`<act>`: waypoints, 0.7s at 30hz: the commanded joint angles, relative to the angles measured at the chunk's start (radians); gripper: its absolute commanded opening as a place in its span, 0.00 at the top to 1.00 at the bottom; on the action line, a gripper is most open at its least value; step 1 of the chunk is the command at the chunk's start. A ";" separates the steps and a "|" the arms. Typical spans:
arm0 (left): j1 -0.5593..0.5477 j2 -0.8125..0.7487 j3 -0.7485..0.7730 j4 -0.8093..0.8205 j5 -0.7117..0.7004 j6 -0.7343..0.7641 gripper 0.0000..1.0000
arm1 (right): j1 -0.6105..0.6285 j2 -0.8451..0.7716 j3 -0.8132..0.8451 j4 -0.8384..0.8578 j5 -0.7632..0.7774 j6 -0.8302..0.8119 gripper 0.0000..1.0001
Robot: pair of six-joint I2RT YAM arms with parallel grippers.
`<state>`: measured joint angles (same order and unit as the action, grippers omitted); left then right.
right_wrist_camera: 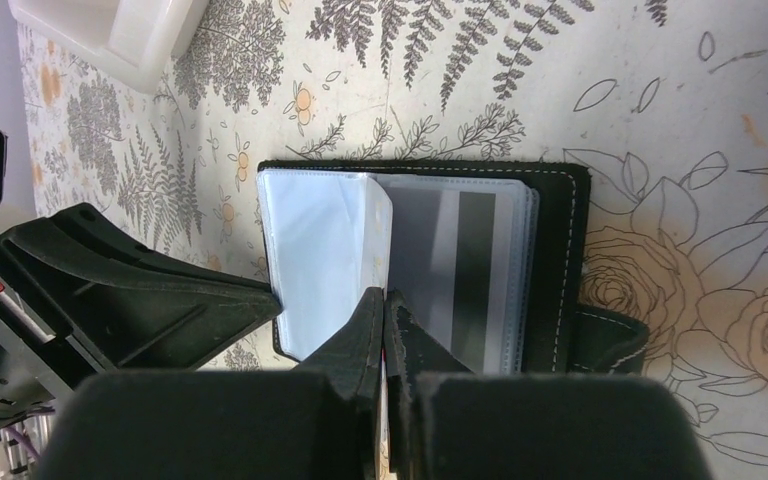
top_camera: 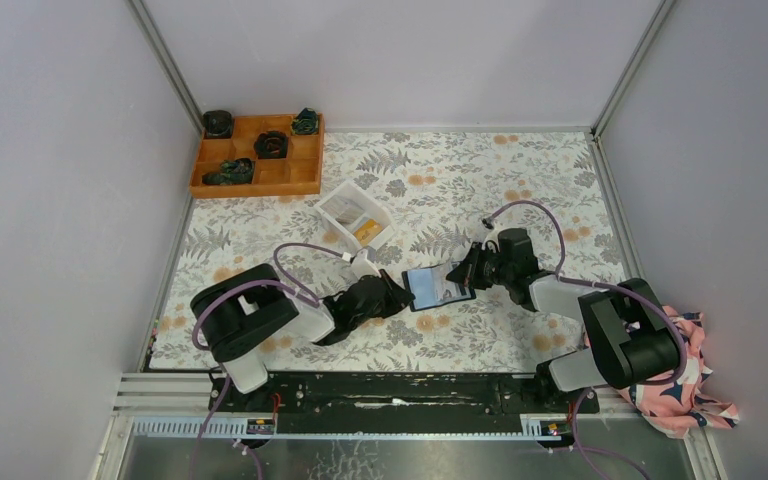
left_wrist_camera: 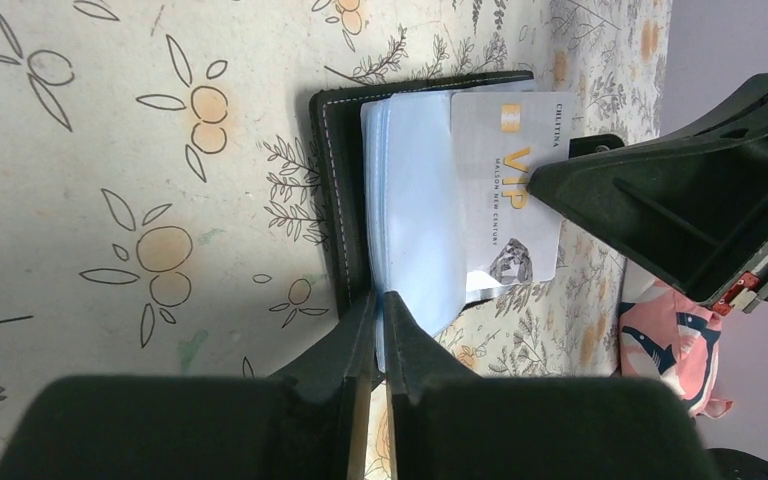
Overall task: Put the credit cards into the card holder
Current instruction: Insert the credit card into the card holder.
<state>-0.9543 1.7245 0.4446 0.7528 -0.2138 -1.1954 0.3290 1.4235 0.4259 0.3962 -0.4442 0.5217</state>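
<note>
The black card holder (top_camera: 438,287) lies open mid-table, its black cover (left_wrist_camera: 335,180) and pale bluish sleeves showing in the left wrist view. My left gripper (left_wrist_camera: 380,300) is shut on the edge of a pale sleeve page (left_wrist_camera: 415,210). My right gripper (right_wrist_camera: 385,300) is shut on a whitish-grey credit card (left_wrist_camera: 508,190) printed "VIP". The card's far edge sits at the sleeve pages. In the right wrist view the holder (right_wrist_camera: 560,250) shows its clasp tab (right_wrist_camera: 615,340), and a grey card with a dark stripe (right_wrist_camera: 460,270) lies in a sleeve. More cards (top_camera: 366,231) rest in the tray.
A white tray (top_camera: 345,205) stands just behind the holder, its corner (right_wrist_camera: 120,30) at the top left of the right wrist view. An orange compartmented box (top_camera: 280,178) with dark items sits at the back left. A pink patterned cloth (top_camera: 685,395) lies by the right arm's base.
</note>
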 commanded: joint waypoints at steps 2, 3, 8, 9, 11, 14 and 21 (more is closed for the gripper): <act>-0.003 -0.004 0.032 -0.100 -0.060 0.034 0.87 | 0.013 0.038 -0.045 -0.019 -0.056 0.000 1.00; -0.003 -0.005 0.036 -0.108 -0.063 0.036 0.87 | 0.014 0.039 -0.049 -0.013 -0.057 0.001 1.00; -0.004 -0.004 0.050 -0.133 -0.077 0.039 0.87 | 0.015 0.047 -0.059 0.003 -0.068 0.009 1.00; -0.004 -0.004 0.052 -0.140 -0.081 0.039 0.87 | 0.015 0.049 -0.061 0.005 -0.070 0.011 1.00; -0.004 -0.002 0.056 -0.147 -0.083 0.039 0.87 | 0.016 0.047 -0.068 0.012 -0.073 0.016 1.00; -0.004 -0.002 0.064 -0.170 -0.094 0.044 0.87 | 0.016 0.043 -0.078 0.016 -0.074 0.020 1.00; -0.004 -0.025 0.070 -0.259 -0.133 0.061 0.88 | 0.016 0.005 -0.068 -0.021 -0.069 0.022 1.00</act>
<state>-0.9638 1.7031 0.5003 0.6197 -0.2478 -1.1793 0.3260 1.4319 0.3779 0.4961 -0.4656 0.5510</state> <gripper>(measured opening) 0.126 0.012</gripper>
